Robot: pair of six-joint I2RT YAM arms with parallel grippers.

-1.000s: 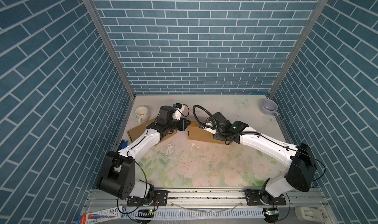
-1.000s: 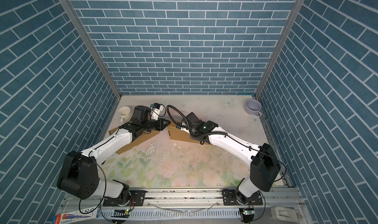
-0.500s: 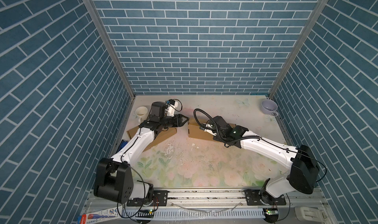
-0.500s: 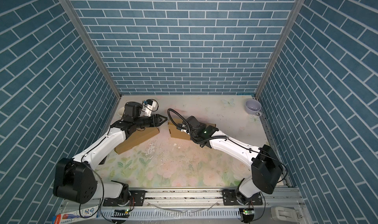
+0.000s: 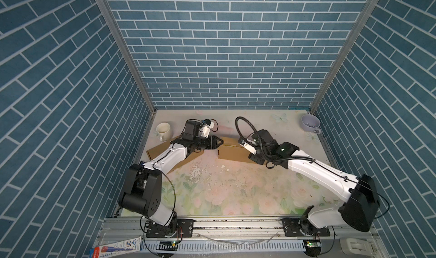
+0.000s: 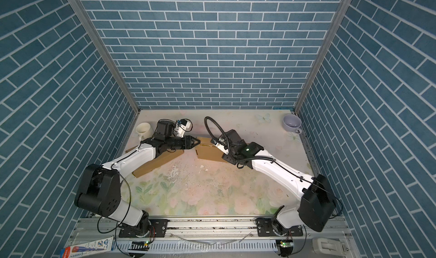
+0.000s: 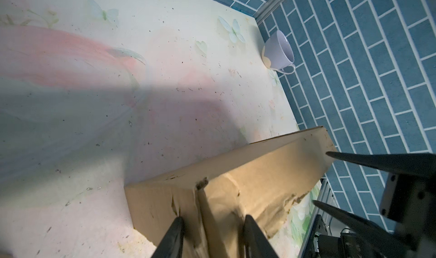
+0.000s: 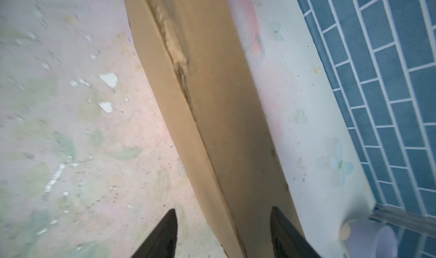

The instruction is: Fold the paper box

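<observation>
Paper box (image 5: 232, 152): brown cardboard, folded into a long box shape, lying across the far middle of the table (image 5: 224, 193). Another piece of cardboard lies beneath the left forearm. The box rises to a low ridge at centre and runs on under the right wrist. Creasing and torn facing are noted along the fold line in both wrist views. Left gripper (image 5: 219, 142): at the ridge, fingers (image 7: 173, 235) moderately parted with the folded edge lying between them. Whether either finger presses the cardboard cannot be determined. Right gripper (image 8: 223, 213): at the opposite end of the box, pointed along its length, jaws wide, with the cardboard strip running out between the tips and nothing clamped. Cream mug (image 5: 163, 130): upright, just beside the other piece's far corner, near the left wall. Lavender cup (image 5: 310, 124): upright in the far right corner, well apart from the box. White flecks (image 5: 195, 172) lie on the floral surface in front of the box.
</observation>
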